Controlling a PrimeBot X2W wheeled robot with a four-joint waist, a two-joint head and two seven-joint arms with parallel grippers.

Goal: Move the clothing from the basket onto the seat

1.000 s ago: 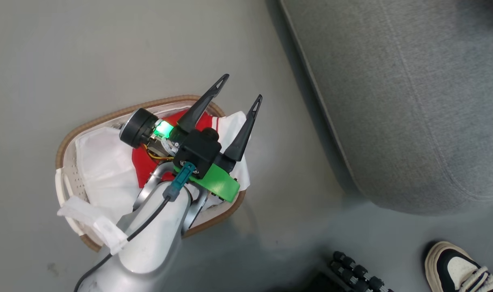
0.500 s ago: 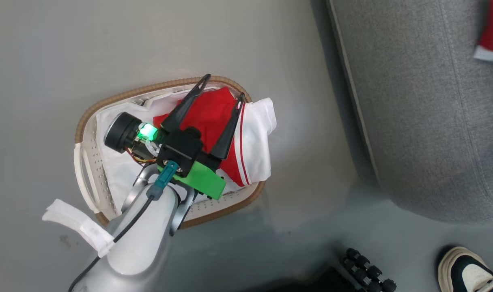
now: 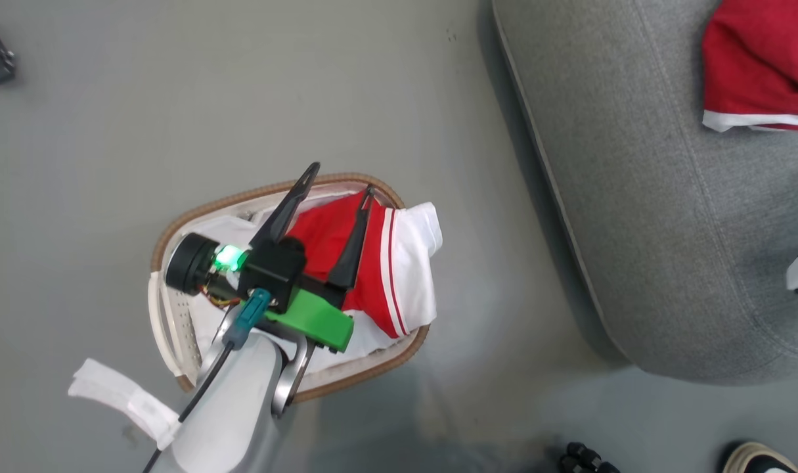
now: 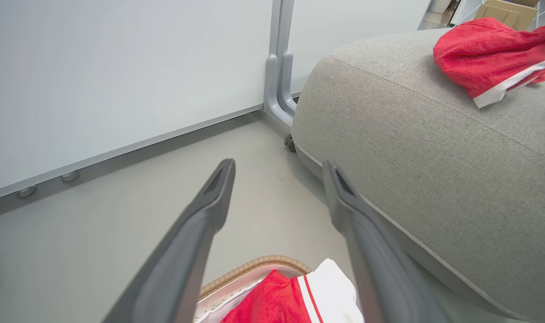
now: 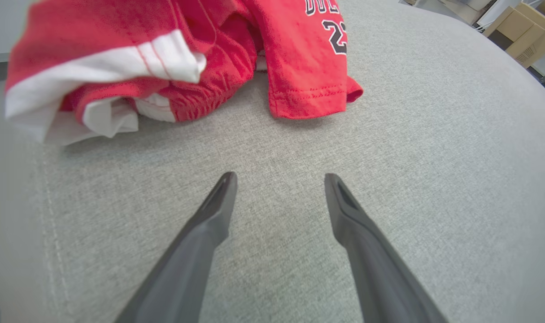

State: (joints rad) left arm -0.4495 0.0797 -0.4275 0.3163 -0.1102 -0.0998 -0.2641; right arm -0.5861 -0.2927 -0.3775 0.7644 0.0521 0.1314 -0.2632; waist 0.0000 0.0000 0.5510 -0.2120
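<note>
Head view shows the left gripper (image 3: 341,179), wide open and empty, over the soft red-and-white clothing (image 3: 379,276) in the oval white brown-rimmed plastic basket (image 3: 195,213), at nine o'clock from the big grey couch seat (image 3: 668,230); I think it should draw back to the left next.

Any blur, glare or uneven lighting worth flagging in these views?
Head view: sharp, evenly lit, a green lamp glows behind the left gripper. Left wrist view: fingers soft up close, seat weave crisp. Right wrist view: clothing blurs toward the left edge.
</note>
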